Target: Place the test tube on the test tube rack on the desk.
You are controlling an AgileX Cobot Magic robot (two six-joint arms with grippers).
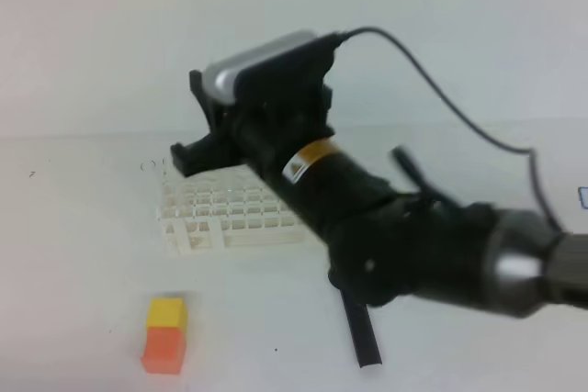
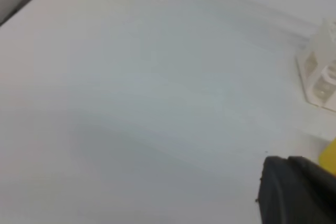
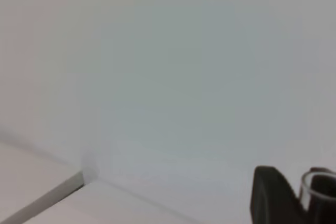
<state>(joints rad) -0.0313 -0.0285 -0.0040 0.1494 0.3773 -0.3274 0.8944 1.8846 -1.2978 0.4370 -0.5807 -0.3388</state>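
My right end effector is clamped on the test tube; in the right wrist view its clear round rim sits up between my dark fingers, so I judge I hold it near the top to let the length hang for a hole. In the high view the right arm reaches across over the far side of the test tube rack, and the tube's lower end is hidden behind the arm, so I cannot tell which hole it lines up with. The rack lies flat on the bench. My left end effector is closed on nothing, parked low and out of the way. A yellow and orange block sits nearer the front.
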